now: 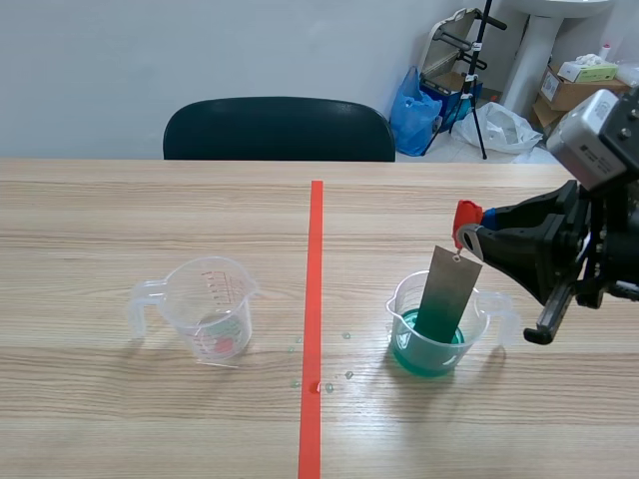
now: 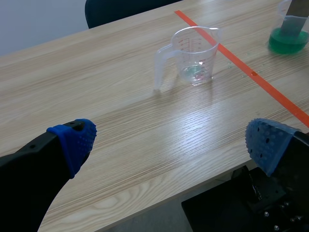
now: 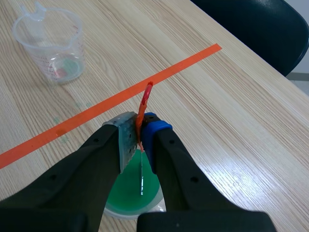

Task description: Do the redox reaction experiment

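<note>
Right wrist view: right gripper (image 3: 138, 130) hides most of the green-liquid beaker (image 3: 123, 211). Lower end of metal strip (image 1: 446, 289) blurs under the liquid. Left wrist view: beaker cut off at edge. Graduations on measuring cup (image 1: 205, 289) unreadable.

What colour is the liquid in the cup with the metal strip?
Green liquid, clearest in the scene view.

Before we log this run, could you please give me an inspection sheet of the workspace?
Surface: wooden table, orange tape line down the middle.
Job's things: clear measuring cup, almost empty; second cup holding green liquid, with a metal strip standing in it.
Clutter: small droplets near the tape.
End effectors: left end effector open, holding nothing; right end effector shut on a red clip at the metal strip's top.
Cables: nothing seen.
Surroundings: dark chair, blue bag and cardboard boxes beyond the table.
</note>
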